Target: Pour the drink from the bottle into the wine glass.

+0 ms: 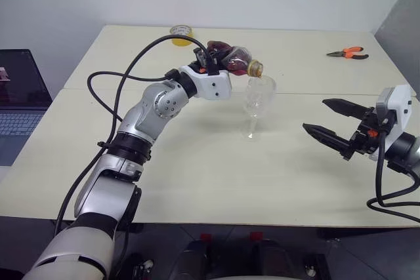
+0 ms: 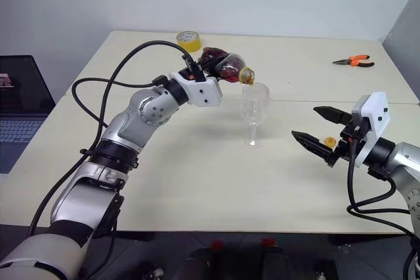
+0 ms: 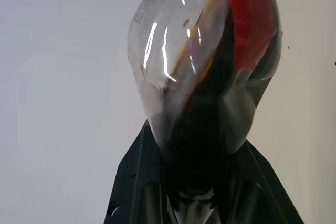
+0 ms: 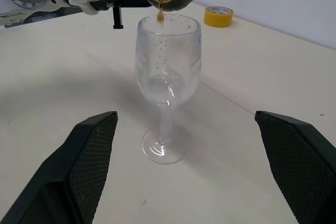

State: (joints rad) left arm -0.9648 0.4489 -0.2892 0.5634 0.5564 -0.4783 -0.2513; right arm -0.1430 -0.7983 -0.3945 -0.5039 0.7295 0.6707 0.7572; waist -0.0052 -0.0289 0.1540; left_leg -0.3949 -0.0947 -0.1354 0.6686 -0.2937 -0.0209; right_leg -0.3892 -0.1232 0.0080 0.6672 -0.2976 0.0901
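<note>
We see the table [image 1: 197, 181] from head height, angled down, in both eye views. Left wrist view hugs the bottle [image 3: 210, 77]; right wrist view faces the wine glass [image 4: 168, 77] nearby.

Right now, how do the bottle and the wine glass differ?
The bottle is tipped over in the left gripper, while the wine glass stands upright on the table. The bottle holds dark drink, just trickling from its mouth; the wine glass looks almost empty. Both are clear.
</note>
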